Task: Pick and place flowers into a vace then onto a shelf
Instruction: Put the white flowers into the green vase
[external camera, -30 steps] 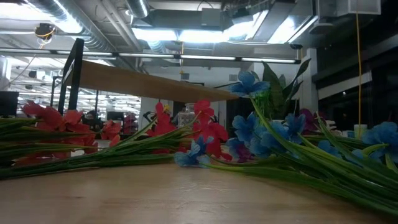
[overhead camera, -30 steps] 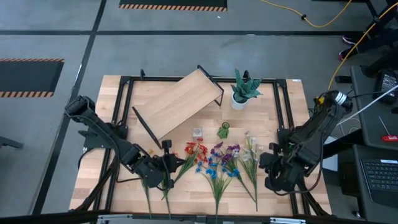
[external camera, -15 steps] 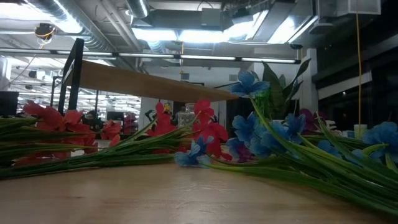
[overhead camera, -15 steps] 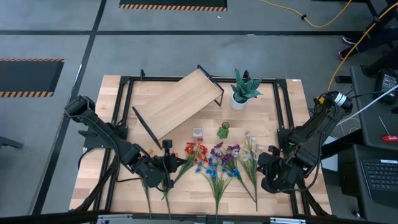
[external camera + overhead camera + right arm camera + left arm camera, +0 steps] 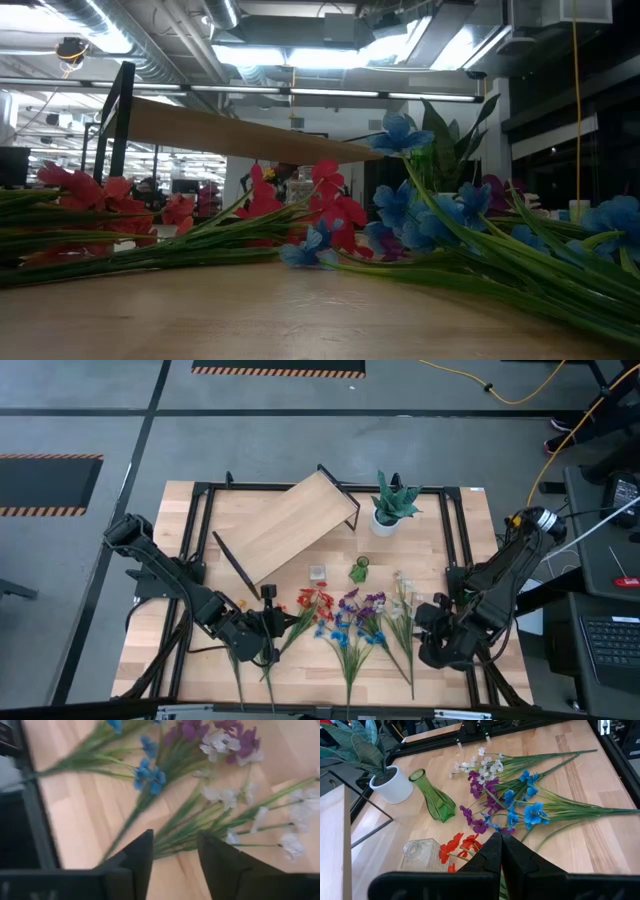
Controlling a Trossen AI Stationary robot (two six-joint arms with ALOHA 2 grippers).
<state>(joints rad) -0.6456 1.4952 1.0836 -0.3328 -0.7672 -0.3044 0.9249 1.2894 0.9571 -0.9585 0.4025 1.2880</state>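
Even, bright overhead light, with soft shadows on the table (image 5: pixel 300 670). Ceiling lamps (image 5: pixel 330 55) glare in the low view. The right wrist view is motion-blurred.

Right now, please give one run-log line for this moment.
left gripper: shut, empty, above red flower spray | right gripper: open, over white flower spray | green glass vase: empty

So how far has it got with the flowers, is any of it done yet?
Nothing looks done yet. All the flowers lie flat on the table, the green vase stands empty, and the shelf is bare. In hand: the right gripper hovers with fingers apart over the white-flower stems, holding nothing; the left gripper waits, shut, by the red blooms. Picking, filling the vase and shelving remain.
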